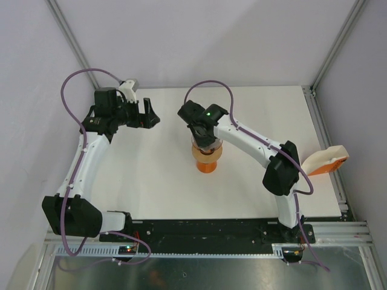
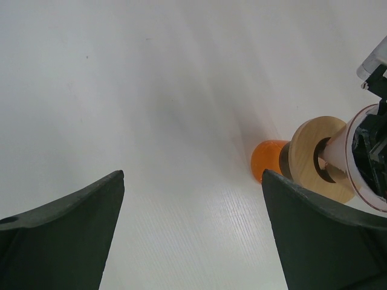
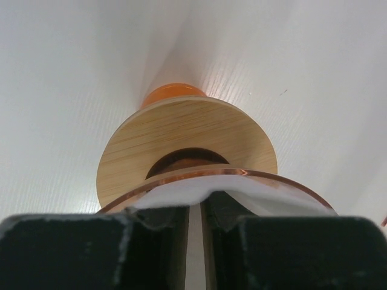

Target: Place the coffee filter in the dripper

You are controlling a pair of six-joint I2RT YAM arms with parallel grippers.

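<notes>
Across the overhead view spreads a white bench (image 1: pixel 163 187). Upper left of centre, the left tool (image 1: pixel 149 115) hangs with its fingers wide apart, holding nothing. At centre, the right tool (image 1: pixel 205 142) sits over the orange dripper (image 1: pixel 207 163), its fingers pinched on the white coffee filter (image 3: pixel 172 194), which lies inside the dripper's rim.

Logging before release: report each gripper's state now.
Left gripper: open, empty.
Right gripper: closed on the filter, inside the dripper.
</notes>
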